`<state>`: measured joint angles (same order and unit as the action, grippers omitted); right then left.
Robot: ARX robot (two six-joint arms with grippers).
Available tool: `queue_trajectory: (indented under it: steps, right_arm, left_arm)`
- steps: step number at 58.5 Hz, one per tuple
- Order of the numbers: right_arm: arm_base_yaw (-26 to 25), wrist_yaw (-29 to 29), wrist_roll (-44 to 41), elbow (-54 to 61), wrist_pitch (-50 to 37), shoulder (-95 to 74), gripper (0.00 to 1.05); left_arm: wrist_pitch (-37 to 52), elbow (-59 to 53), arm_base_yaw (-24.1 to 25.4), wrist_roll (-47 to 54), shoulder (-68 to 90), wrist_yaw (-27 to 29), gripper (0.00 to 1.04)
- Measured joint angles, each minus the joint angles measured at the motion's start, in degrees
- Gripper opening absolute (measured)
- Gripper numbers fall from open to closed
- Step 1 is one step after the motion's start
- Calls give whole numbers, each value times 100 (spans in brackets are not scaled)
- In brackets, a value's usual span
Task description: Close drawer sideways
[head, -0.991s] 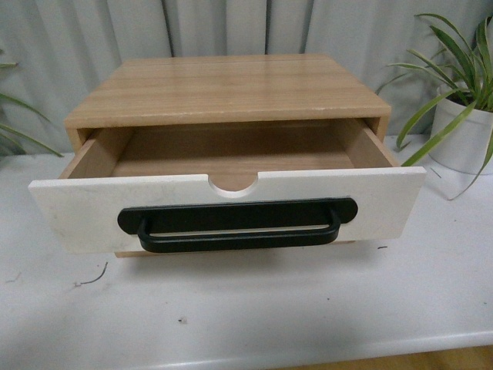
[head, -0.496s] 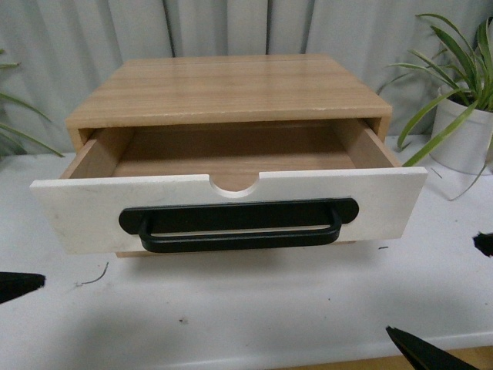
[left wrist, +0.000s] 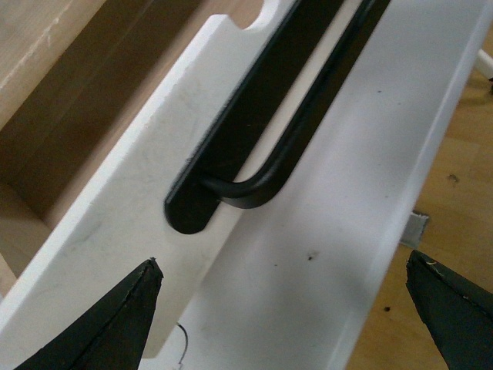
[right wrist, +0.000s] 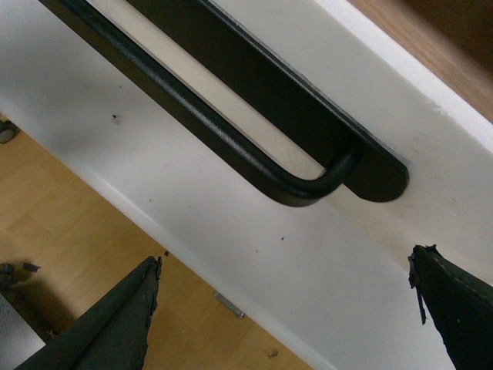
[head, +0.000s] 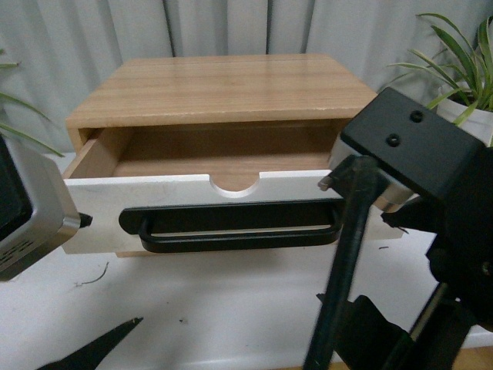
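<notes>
The drawer (head: pixel 177 193) stands pulled out of the light wood cabinet (head: pixel 223 85), its white front carrying a long black bar handle (head: pixel 231 231) under a half-round notch. My left arm (head: pixel 27 216) is at the front's left end. My right arm (head: pixel 416 154) covers its right end. My left gripper (left wrist: pixel 281 262) is open and empty over the white table, just off the handle's end (left wrist: pixel 192 208). My right gripper (right wrist: pixel 286 254) is open and empty, hanging below the handle's other end (right wrist: pixel 362 173). Neither touches the drawer.
The cabinet sits on a white table (head: pixel 231 301) whose front edge is close to me, with wood floor (right wrist: pixel 92 231) beyond it. A potted plant (head: pixel 462 46) stands at the back right and leaves (head: pixel 23 123) reach in at the left. A grey curtain hangs behind.
Both arms have come down into the front view, the left one at the drawer's left end and the right one in front of its right end. The drawer has not visibly moved.
</notes>
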<state>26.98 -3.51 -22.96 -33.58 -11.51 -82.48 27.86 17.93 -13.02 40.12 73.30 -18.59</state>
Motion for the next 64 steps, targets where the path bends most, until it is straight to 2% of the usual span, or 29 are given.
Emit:
queue_trajectory:
  steps: [33,64]
  right_arm:
    - [-195,2,-238,-1464,52,-1539,98]
    - [-522,-140,-282,-2758,173,-2621,98]
  left_arm:
    - [391,973,310,131,1292,98,98]
    - [216,2415,236,166,2828,339,98]
